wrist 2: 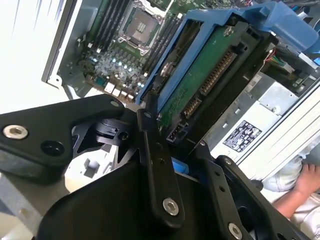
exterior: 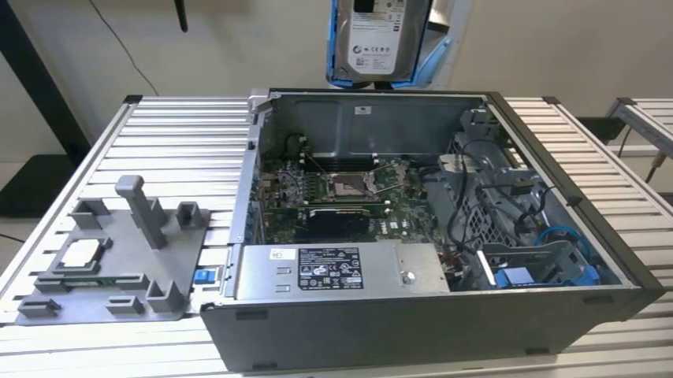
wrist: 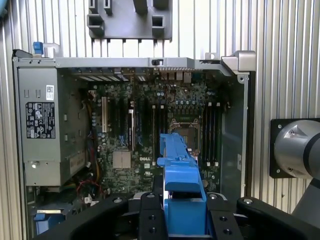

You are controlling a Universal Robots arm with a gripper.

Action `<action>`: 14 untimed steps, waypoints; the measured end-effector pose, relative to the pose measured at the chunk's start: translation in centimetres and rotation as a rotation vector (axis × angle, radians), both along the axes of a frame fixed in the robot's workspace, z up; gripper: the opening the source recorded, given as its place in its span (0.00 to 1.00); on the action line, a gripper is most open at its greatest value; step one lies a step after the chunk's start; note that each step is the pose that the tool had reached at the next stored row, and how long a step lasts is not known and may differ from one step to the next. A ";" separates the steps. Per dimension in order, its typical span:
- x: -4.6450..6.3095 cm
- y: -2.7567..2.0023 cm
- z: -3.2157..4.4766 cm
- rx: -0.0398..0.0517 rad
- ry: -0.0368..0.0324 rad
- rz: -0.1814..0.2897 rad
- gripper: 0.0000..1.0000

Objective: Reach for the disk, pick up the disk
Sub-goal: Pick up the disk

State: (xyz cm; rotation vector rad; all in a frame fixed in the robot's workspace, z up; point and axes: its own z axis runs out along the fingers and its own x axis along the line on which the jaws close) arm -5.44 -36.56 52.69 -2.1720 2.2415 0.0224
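Holding the disk [exterior: 377, 41] clear above the open computer case [exterior: 421, 331], claw [wrist: 184, 220] clamped on its blue bracket. Case contains motherboard [exterior: 336, 197], grey power supply [exterior: 342, 270]. Disk top cut off in exterior view.

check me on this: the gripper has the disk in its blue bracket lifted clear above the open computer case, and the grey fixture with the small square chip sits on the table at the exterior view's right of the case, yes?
One detail is wrong. The grey fixture with the small square chip sits at the exterior view's left of the computer case, not its right. The rest holds: the gripper holds the disk by its blue bracket, raised above the case.
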 end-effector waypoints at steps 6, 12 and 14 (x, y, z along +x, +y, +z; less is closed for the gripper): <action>0.1 0.00 0.00 0.0000 0.0000 0.000 0.00; 0.5 0.00 0.00 0.0000 0.0000 0.000 0.00; 0.7 0.00 0.00 0.0000 0.0000 0.000 0.00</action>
